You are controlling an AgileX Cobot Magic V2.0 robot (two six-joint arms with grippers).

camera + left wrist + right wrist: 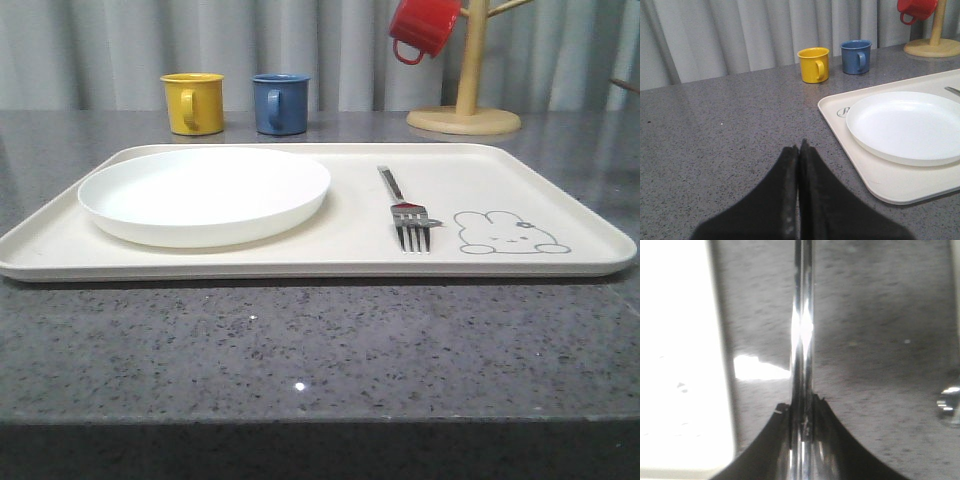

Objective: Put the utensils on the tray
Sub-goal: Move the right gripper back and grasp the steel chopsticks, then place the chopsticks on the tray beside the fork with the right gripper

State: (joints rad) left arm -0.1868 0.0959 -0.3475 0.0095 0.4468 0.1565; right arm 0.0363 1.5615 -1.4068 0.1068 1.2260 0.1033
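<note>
The cream tray [350,250] with the rabbit drawing lies across the counter. A silver fork [405,210] rests on it to the right of the round white plate [205,193], tines toward me. My right gripper [802,407] is shut on a slim, straight, shiny metal utensil [802,325] held above the grey counter, beside the bright tray edge [685,365]; both its ends run out of frame. My left gripper [799,147] is shut with nothing in it, well above the counter to the left of the tray [900,185].
A yellow mug [193,103] and a blue mug [280,103] stand behind the tray. A wooden mug tree [467,100] at the back right carries a red mug [425,27]. Another shiny metal piece [947,400] lies on the counter near my right gripper.
</note>
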